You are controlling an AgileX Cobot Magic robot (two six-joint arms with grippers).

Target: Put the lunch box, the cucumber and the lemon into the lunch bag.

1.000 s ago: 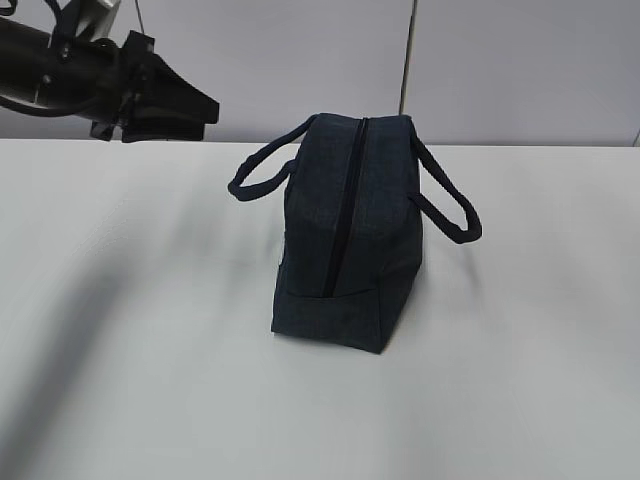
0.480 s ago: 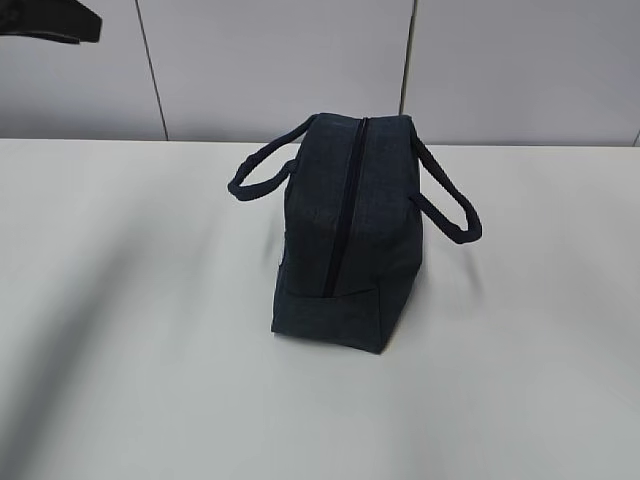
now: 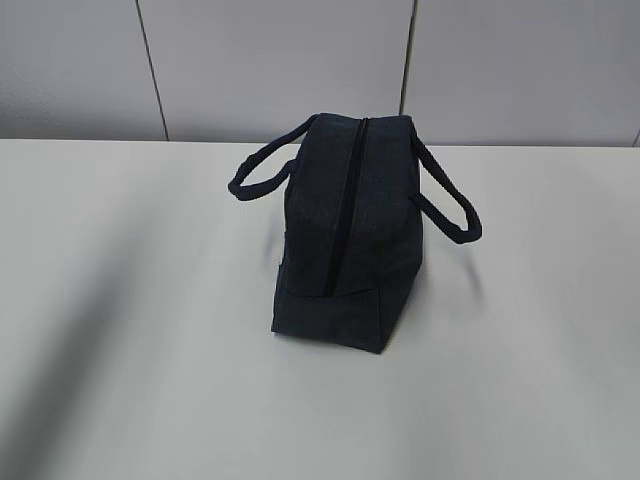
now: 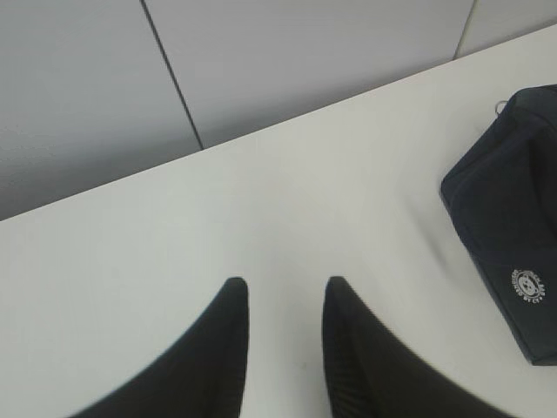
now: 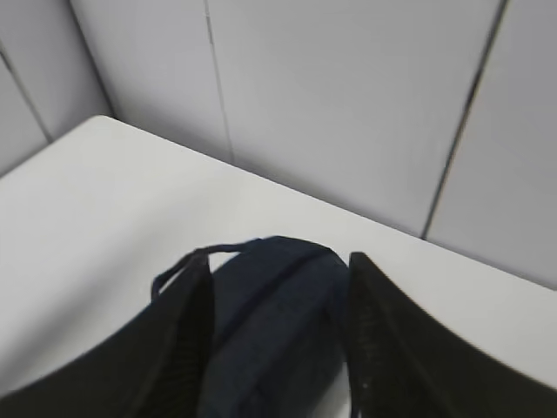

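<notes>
The dark navy lunch bag (image 3: 345, 235) stands upright on the white table (image 3: 130, 330), its top zipper closed and a loop handle hanging at each side. No gripper shows in the exterior view. In the left wrist view my left gripper (image 4: 283, 286) is open and empty above bare table, with the bag's end (image 4: 513, 226) and its white round logo off to its right. In the right wrist view my right gripper (image 5: 277, 259) is open, held above the bag (image 5: 278, 331), which shows between the fingers. The lunch box, the cucumber and the lemon are out of view.
A grey panelled wall (image 3: 300, 60) rises behind the table's far edge. A silver ring pull (image 4: 502, 106) shows at the bag's far end in the left wrist view.
The left arm, at the upper left of the exterior view one second ago, has pulled back up and left out of that view. The bag has not moved.
</notes>
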